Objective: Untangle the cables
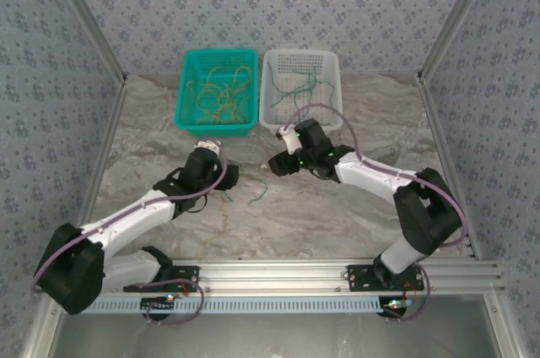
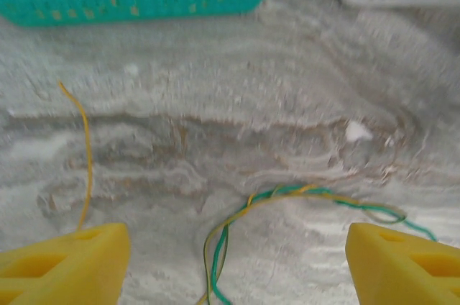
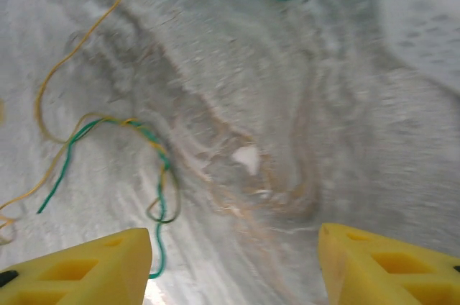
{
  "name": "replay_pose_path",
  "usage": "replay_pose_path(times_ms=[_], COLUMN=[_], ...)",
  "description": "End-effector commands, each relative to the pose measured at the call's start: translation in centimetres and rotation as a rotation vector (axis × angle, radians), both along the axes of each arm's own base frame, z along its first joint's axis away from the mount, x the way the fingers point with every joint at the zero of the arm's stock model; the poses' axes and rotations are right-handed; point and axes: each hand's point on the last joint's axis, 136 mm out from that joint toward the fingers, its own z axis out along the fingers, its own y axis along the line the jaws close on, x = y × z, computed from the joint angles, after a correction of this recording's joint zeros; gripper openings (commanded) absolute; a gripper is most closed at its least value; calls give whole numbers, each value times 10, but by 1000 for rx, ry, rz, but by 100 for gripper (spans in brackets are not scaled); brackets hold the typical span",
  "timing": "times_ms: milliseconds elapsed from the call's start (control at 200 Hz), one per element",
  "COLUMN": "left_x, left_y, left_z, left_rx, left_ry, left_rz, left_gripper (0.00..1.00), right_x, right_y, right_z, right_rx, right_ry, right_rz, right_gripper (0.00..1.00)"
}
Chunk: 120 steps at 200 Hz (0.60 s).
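Seemingly, left gripper (image 2: 233, 242) and right gripper (image 3: 235, 246) are held open, empty, over tangled cables (image 2: 282, 193) laid before the teal basket (image 1: 215, 128) for separating.

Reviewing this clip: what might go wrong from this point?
1. The thin green and yellow wires lie twisted together on the marble tabletop, so the open left hand may pinch both strands instead of one.
2. A separate thin yellow wire lies close by and might get dragged along.
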Motion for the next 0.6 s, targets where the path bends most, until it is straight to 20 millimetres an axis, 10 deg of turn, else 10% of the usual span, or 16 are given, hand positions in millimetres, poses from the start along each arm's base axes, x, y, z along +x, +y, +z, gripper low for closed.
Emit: replay_pose_path(times_ms=[0,450,595], left_x=[-5,-5,-1], left_y=[-7,-11,-11], left_z=[-14,-58,-61], left_rx=[-4,53,55], left_ry=[81,187,181], left_rz=[-12,-23,-10], left_gripper=[76,65,62], right_x=[-1,-28,-35], right_y=[15,38,42], right_z=[-11,-81,-91], right_rx=[73,-123,-164], right_ry=[41,180,199], right_rz=[27,102,112], right_gripper=[63,57,35])
